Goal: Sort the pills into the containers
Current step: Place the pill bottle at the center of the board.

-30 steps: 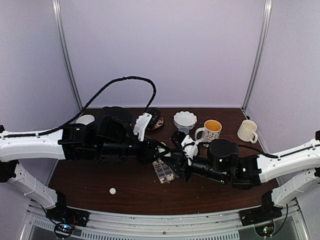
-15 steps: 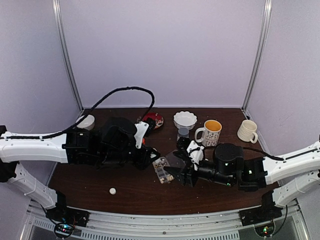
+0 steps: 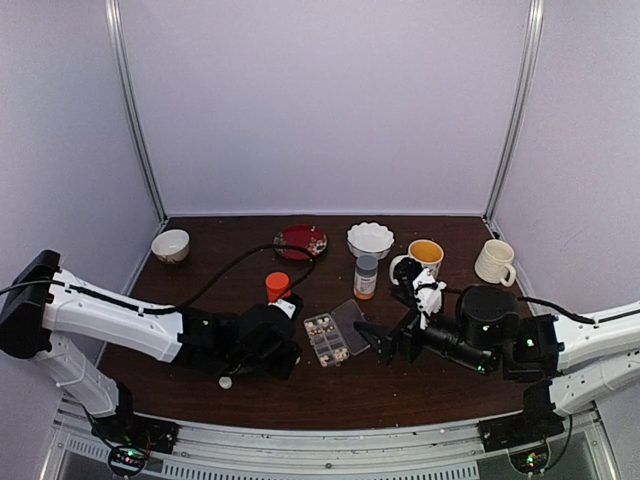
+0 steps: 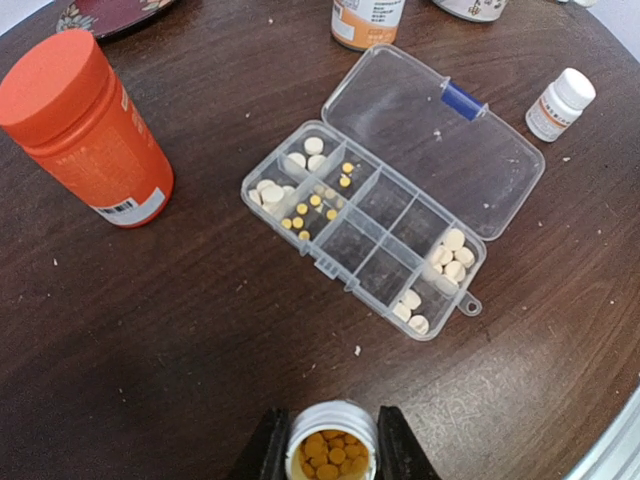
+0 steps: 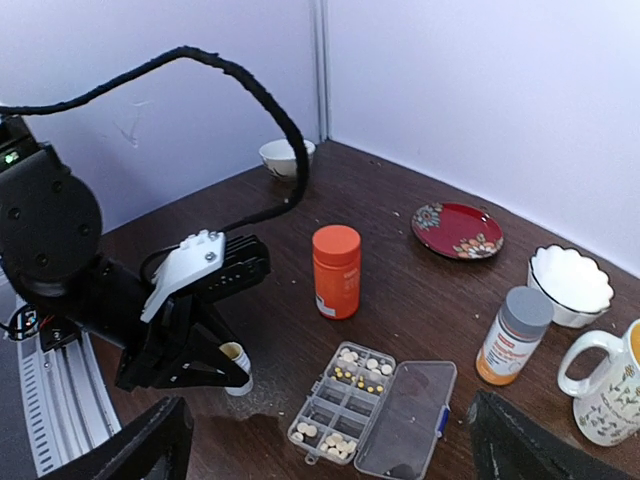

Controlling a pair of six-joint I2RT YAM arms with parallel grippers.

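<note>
The dark wooden counter (image 4: 150,350) fills the scene. Your left arm lies low across its near left part. The left fingers (image 4: 332,452) are clamped on a small open white bottle (image 4: 331,445) full of orange-yellow pills, close to the near edge of the counter.

Your right arm reaches in from the right. The right fingers (image 3: 385,342) are spread wide apart, holding nothing, just right of the pill box.

An orange-red bottle (image 4: 85,125) stands upright left of the box, well apart from it.

The clear pill box (image 4: 352,243) lies at the middle of the counter, with its hinged lid (image 4: 430,140) folded flat open.

A small capped white bottle (image 4: 560,103) stands just beside the lid.

White tablets (image 4: 450,258) sit in the cells at both ends of the box. Tiny yellow pills (image 4: 300,215) lie in two cells near one end.
</note>
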